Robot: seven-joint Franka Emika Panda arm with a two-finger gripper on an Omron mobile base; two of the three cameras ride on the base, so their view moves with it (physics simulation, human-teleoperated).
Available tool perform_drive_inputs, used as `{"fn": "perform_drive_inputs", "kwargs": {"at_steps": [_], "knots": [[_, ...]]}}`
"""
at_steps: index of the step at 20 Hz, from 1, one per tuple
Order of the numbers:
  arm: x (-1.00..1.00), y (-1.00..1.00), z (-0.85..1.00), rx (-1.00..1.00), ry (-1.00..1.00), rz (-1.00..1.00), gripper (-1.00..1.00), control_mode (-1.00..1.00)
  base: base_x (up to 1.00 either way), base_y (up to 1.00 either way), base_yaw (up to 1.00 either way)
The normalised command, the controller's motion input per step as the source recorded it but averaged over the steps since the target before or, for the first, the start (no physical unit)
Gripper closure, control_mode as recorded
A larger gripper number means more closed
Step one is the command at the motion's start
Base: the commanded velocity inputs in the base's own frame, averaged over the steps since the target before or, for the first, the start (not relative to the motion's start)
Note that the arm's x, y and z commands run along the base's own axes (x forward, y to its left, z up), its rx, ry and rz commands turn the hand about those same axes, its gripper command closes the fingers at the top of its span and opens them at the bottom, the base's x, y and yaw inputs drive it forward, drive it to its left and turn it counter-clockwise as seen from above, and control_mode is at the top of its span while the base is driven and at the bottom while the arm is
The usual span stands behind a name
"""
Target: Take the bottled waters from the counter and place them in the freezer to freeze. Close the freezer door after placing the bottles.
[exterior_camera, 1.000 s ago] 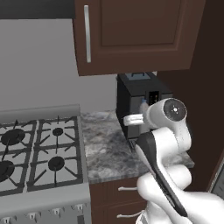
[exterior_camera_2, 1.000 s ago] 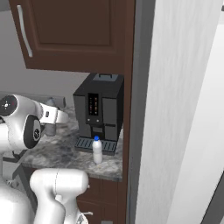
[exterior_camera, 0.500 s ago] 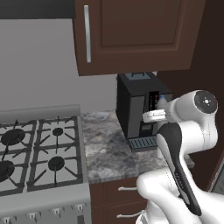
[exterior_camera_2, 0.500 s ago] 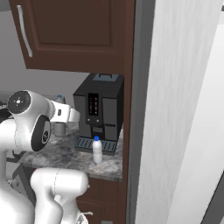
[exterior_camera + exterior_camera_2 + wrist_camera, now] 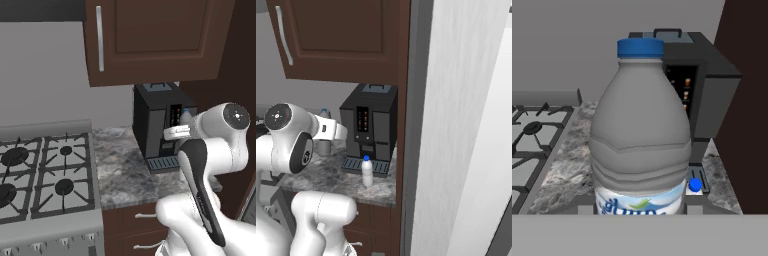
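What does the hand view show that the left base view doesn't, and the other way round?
Hand view: the grey bottle up close with its label, and the second bottle's blue cap by the coffee machine. Left base view: the upper cabinet, the drawers and the arm. Both: the stove, coffee machine, counter and grey bottle.

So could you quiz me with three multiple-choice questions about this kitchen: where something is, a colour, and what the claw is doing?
1. Where does the milky white bottle stand?
A. on the stove
B. on the counter before the coffee machine
C. inside a drawer

2. What colour is the cap of the grey bottle?
A. red
B. green
C. blue

3. What is the gripper doing?
A. shut on the grey bottle
B. open over the stove
C. pulling a handle

Answers: 1 B, it stands by the machine's drip tray; 2 C, the hand view shows it; 3 A, the bottle rides up off the counter.
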Motion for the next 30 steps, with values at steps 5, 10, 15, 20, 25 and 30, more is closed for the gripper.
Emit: {"fn": "perform_drive_inputs", "kwargs": {"at_steps": [5,10,15,20,25,30], "knots": [[-0.01,0.0,0.0,0.0,0.0,0.0,1.0,-1.0,0.0,0.0,0.0],[-0.09,0.02,0.0,0.0,0.0,-0.04,1.0,-1.0,0.0,0.0,0.0],[0.0,0.0,0.0,0.0,0.0,0.0,1.0,1.0,-0.48,0.08,-0.21],[0.0,0.0,0.0,0.0,0.0,0.0,1.0,1.0,-0.57,0.18,-0.29],[0.0,0.0,0.0,0.0,0.0,0.0,1.0,1.0,-0.69,0.26,-0.34],[0.0,0.0,0.0,0.0,0.0,0.0,1.0,1.0,-0.93,0.25,-0.35]]}}
